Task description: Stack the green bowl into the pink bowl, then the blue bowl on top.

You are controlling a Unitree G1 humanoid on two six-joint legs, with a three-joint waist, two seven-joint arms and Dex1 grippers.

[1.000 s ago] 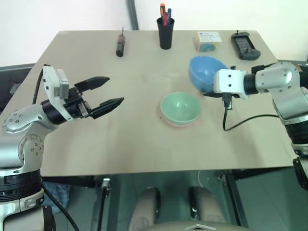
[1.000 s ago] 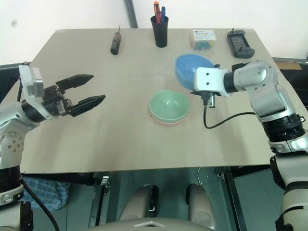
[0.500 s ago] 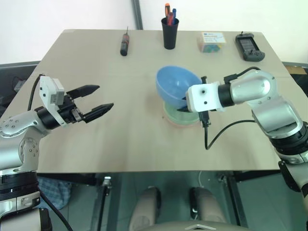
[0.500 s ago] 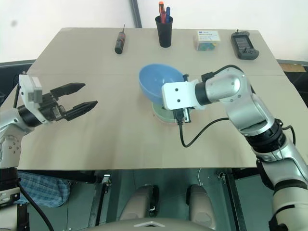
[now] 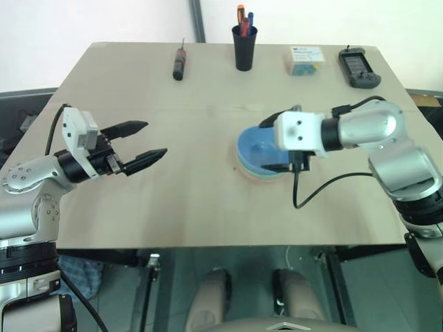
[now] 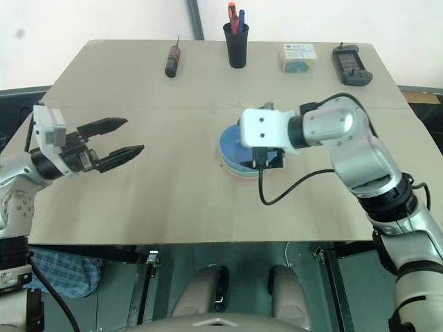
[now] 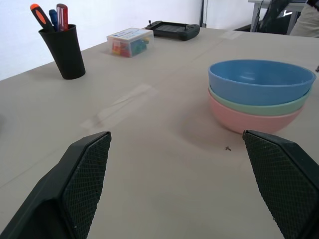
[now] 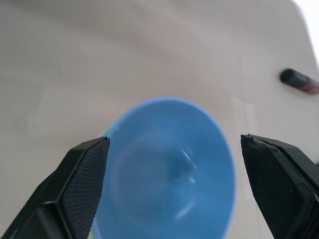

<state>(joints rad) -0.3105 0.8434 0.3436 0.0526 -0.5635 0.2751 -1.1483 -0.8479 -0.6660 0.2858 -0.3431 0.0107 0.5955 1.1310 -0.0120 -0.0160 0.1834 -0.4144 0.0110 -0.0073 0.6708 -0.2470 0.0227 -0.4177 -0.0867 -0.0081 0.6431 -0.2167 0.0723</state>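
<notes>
Handling: the three bowls look like thin, stiff, smooth plastic, so I judge them light and somewhat slippery, unlikely to break but easy to nudge across the desk (image 5: pixel 173 200). A rim pinch, one finger inside and one outside the wall, seems the surest hold; the rounded outer wall offers little to grip.
Blue bowl (image 7: pixel 261 79): bright sky-blue, plain, round, sitting uppermost in the stack, its rim level and its inside bare.
Green bowl (image 7: pixel 259 107): pale mint, seen as a narrow band of wall between the blue and the pink in the left wrist view, nested inside the pink one.
Pink bowl (image 7: pixel 246 122): salmon-pink, at the bottom, resting on the desk; its rounded lower wall shows below the green band.
Stack position: right of the desk's middle, well in from every edge, nearer the front edge than the pen cup (image 5: pixel 241 47) at the back edge.
Right end effector (image 5: pixel 277 145): fingers spread wide, straddling the blue bowl from above and holding nothing; its wrist view looks straight down into the bowl between both fingers.
Left end effector (image 5: pixel 144 142): fingers wide apart, empty, hovering over the left part of the desk, well apart from the stack and pointing toward it.
Task progress: judging by how the bowls lie, the stack is complete in the asked order.
Risk: a finger catching the blue rim on the way out could tip or drag the light stack.
</notes>
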